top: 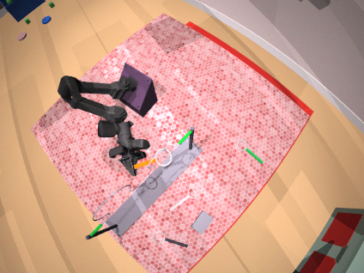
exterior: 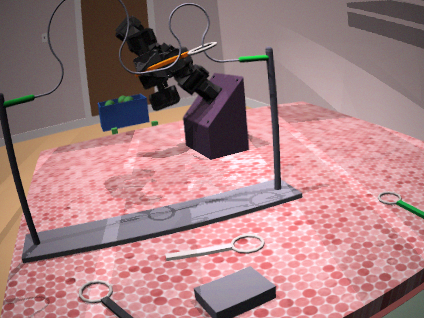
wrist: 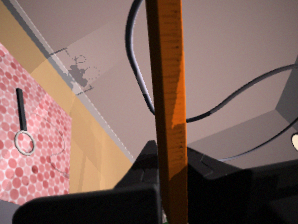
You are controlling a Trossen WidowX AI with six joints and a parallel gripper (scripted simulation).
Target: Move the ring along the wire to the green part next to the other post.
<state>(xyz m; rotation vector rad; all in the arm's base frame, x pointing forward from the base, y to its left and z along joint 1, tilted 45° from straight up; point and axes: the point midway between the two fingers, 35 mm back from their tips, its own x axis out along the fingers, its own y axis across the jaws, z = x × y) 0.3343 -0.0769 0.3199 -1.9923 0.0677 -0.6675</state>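
My gripper [top: 135, 166] [wrist: 158, 146] is shut on the orange handle [top: 144, 163] [exterior: 165, 63] [wrist: 170, 90]. The pale ring [top: 171, 158] [exterior: 214, 45] is at the handle's far end, tilted, in the air. In the exterior view the thin grey wire [exterior: 62, 65] [wrist: 131, 47] seems to pass through the ring at the right side of its loop; contact cannot be told. The wire also crosses in front of the handle there. The near-side green part [top: 185, 137] [exterior: 254, 58] meets one post [top: 191, 141] [exterior: 274, 115]; the other green part [top: 95, 230] [exterior: 19, 100] meets the other post [top: 101, 232] [exterior: 17, 175].
The posts stand on a long grey base [top: 122, 223] [exterior: 65, 245]. The arm is mounted on a purple block [top: 148, 99] [exterior: 232, 120]. On the patterned table lie loose rings with green [top: 254, 155], white [top: 179, 203] and black [top: 176, 242] handles, and a grey block [top: 203, 221] [exterior: 235, 290].
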